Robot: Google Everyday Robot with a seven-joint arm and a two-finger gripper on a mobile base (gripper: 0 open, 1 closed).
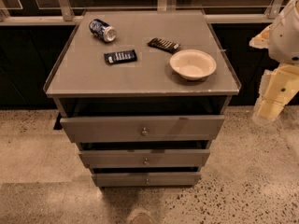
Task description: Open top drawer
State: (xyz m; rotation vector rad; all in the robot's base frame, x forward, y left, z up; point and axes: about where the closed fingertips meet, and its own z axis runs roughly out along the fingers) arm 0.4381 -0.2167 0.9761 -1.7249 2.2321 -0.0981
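Currently gripper (pixel 270 110) hangs at far right, above the floor; fully open. Top drawer (pixel 107 127) sits well left of it, just under the tabletop (pixel 140 73), not touching.

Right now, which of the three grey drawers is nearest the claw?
The top drawer, the widest, tallest front just under the tabletop; the two narrower fronts sit lower. The claw hangs off to its right above its level, touching nothing.

One camera looks down from in front at the drawer cabinet (pixel 140 76), claw (pixel 270 110) at right edge.
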